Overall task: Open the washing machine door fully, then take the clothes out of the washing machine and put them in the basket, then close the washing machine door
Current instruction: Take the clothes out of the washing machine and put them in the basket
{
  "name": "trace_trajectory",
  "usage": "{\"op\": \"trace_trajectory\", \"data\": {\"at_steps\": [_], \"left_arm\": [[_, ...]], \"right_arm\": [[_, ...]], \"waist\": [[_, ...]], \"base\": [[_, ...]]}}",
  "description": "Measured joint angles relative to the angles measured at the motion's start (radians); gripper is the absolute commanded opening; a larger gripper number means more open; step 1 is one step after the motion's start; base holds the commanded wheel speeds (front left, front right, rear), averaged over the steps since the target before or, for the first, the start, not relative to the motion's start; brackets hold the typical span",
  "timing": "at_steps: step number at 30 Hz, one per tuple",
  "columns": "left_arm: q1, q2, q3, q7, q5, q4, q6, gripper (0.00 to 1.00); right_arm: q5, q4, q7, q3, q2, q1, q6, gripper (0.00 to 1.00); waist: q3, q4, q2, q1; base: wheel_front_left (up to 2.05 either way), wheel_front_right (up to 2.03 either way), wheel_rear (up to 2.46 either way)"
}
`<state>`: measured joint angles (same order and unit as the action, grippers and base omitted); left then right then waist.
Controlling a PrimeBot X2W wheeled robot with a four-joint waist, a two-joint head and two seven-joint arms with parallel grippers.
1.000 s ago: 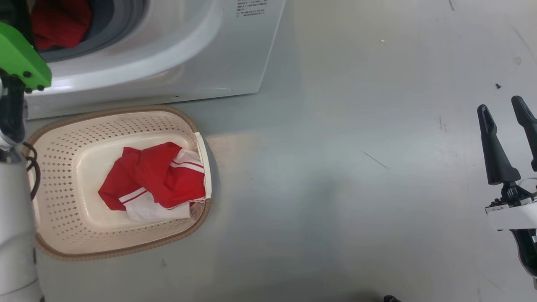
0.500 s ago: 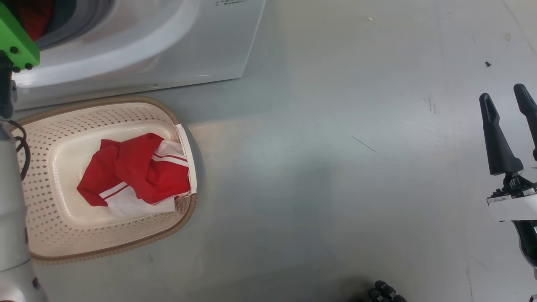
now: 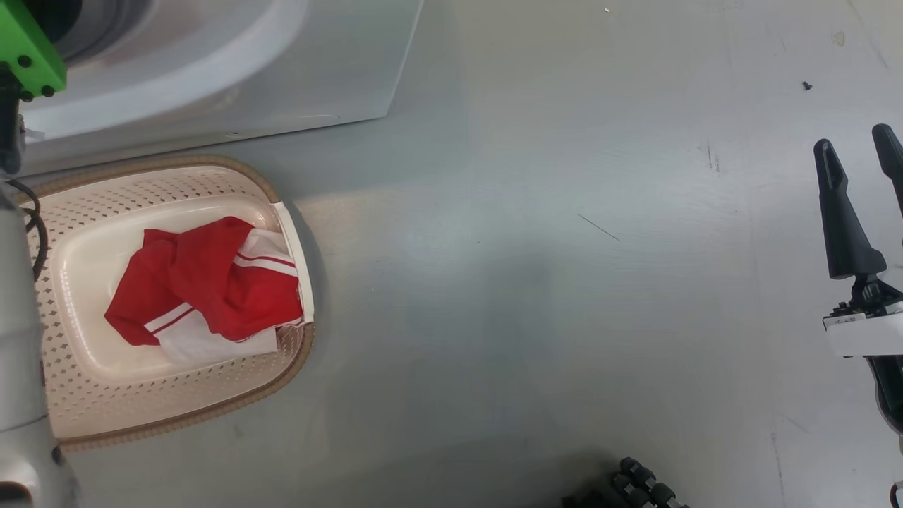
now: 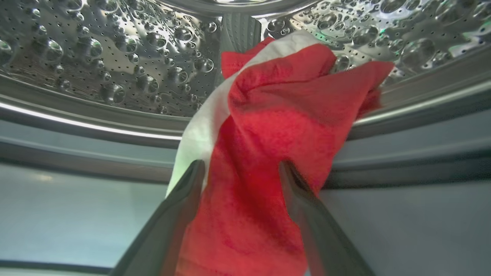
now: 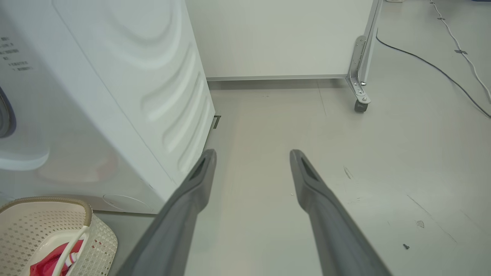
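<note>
A red and white garment (image 4: 276, 115) hangs over the lip of the washing machine's steel drum (image 4: 96, 57). My left gripper (image 4: 241, 166) is open, one finger on each side of that cloth. The white washing machine (image 3: 211, 85) fills the head view's top left, with my left arm's green part (image 3: 25, 49) in front of it. Below it stands the cream basket (image 3: 85, 402), holding another red and white garment (image 3: 204, 282). My right gripper (image 3: 852, 141) hangs open over bare floor at the far right, holding nothing. The washing machine door is out of view.
The right wrist view has the washer's side (image 5: 165, 96), the basket (image 5: 38, 222) at lower left, and my right gripper (image 5: 253, 153) over the floor. A white panel on a caster (image 5: 360, 103) and a cable (image 5: 422, 57) lie beyond. A black ribbed part (image 3: 635, 487) is at the bottom of the head view.
The head camera has moved, so washer and basket sit further left and up in the picture, and the drum's red cloth has slid out of it. The right gripper stays open.
</note>
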<state>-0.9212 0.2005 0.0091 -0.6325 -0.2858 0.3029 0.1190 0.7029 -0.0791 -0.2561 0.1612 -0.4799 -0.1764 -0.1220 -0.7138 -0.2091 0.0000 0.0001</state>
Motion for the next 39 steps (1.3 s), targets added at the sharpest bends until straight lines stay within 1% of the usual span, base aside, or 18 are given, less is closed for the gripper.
{"op": "trace_trajectory", "data": {"at_steps": [5, 6, 7, 8, 9, 13, 19, 25, 33, 36, 39], "left_arm": [[-0.007, -0.002, -0.006, 0.000, 0.006, 0.016, 0.000, 1.00], [-0.010, -0.003, -0.006, 0.000, 0.006, 0.020, 0.000, 0.95], [-0.014, -0.005, -0.005, 0.000, 0.006, 0.026, 0.000, 0.64], [-0.018, -0.007, -0.004, 0.000, 0.006, 0.032, 0.000, 0.36], [-0.022, -0.010, -0.002, 0.000, 0.006, 0.038, 0.000, 0.00], [-0.030, -0.026, 0.006, 0.001, 0.006, 0.053, 0.000, 0.00], [-0.034, -0.029, 0.019, 0.016, 0.013, 0.082, 0.000, 0.00], [-0.034, -0.040, 0.019, 0.060, 0.013, 0.116, 0.000, 0.00], [-0.010, -0.065, 0.008, 0.145, 0.013, 0.146, -0.003, 0.00], [0.015, -0.068, 0.007, 0.178, 0.004, 0.151, -0.019, 0.00], [0.034, -0.076, 0.006, 0.204, -0.006, 0.163, -0.044, 0.00]], "right_arm": [[0.000, 0.003, 0.000, -0.001, 0.000, 0.000, 0.000, 1.00], [0.000, 0.004, 0.000, -0.002, 0.000, 0.000, 0.000, 1.00], [0.000, 0.004, 0.000, -0.002, 0.000, 0.000, 0.000, 1.00], [0.000, 0.004, 0.000, -0.003, 0.000, 0.000, 0.000, 1.00], [0.000, 0.004, 0.000, -0.004, 0.000, 0.000, 0.000, 1.00], [0.000, 0.005, 0.000, -0.005, -0.002, 0.000, 0.000, 1.00], [-0.001, 0.008, 0.000, -0.005, -0.006, 0.000, 0.000, 1.00], [-0.009, 0.020, 0.000, -0.005, -0.006, 0.000, 0.000, 1.00], [-0.021, 0.026, 0.000, -0.018, -0.006, 0.000, 0.000, 1.00], [-0.025, 0.028, 0.000, -0.021, -0.005, 0.000, 0.000, 1.00], [-0.036, 0.033, 0.000, -0.023, -0.001, 0.001, 0.000, 1.00]], "waist": [[-0.002, 0.000, 0.0000, 0.0000], [-0.003, 0.000, 0.0000, 0.0000], [-0.003, 0.001, 0.0000, 0.0000], [-0.003, 0.001, 0.0000, 0.0000], [-0.003, 0.002, 0.0000, 0.0000], [-0.003, 0.007, 0.0000, 0.0000], [0.001, 0.016, 0.0000, 0.0000], [0.021, 0.027, 0.0000, 0.0000], [0.069, 0.050, 0.0000, 0.0000], [0.094, 0.062, 0.0000, -0.0001], [0.120, 0.075, 0.0000, -0.0001]], "base": [[0.00, 0.00, 0.00], [0.00, 0.00, 0.00], [0.00, 0.00, 0.00], [0.00, 0.00, 0.00], [0.00, 0.00, 0.00], [0.00, 0.00, 0.00], [0.00, 0.00, 0.00], [0.00, 0.00, 0.00], [0.00, 0.00, 0.00], [0.00, 0.00, 0.00], [0.00, 0.00, 0.00]]}}
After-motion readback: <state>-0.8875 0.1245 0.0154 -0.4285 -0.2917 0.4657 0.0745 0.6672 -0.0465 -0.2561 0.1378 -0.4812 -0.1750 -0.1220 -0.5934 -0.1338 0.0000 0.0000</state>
